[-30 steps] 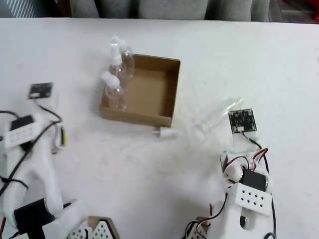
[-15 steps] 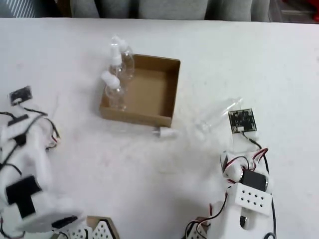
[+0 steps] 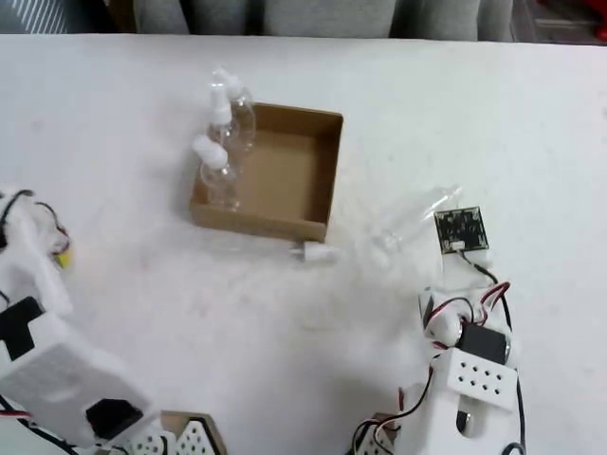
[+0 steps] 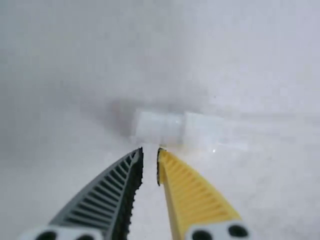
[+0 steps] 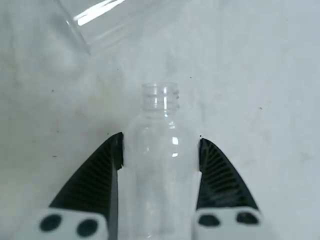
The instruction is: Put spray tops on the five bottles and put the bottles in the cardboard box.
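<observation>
The cardboard box (image 3: pixel 327 175) lies open mid-table, with three clear bottles wearing white spray tops (image 3: pixel 230 118) (image 3: pixel 215 172) standing at its left side. A loose white spray top (image 3: pixel 316 252) lies just in front of the box. My right gripper (image 5: pixel 160 142) is shut on a clear topless bottle (image 5: pixel 160 125), its neck pointing away from the arm. Another clear bottle (image 5: pixel 112 17) (image 3: pixel 419 210) lies on its side beyond it. My left gripper (image 4: pixel 150 154) is shut with nothing in it, over the table by a blurred white object (image 4: pixel 172 127).
The left arm (image 3: pixel 43 332) stands at the table's left edge and the right arm (image 3: pixel 469 365) at the front right. Chair backs (image 3: pixel 313 14) line the far edge. A white tabletop (image 3: pixel 493 114) spreads around the box.
The left arm has swung away from the box, toward the table's left front edge. The right arm, its bottle and the box have not moved.
</observation>
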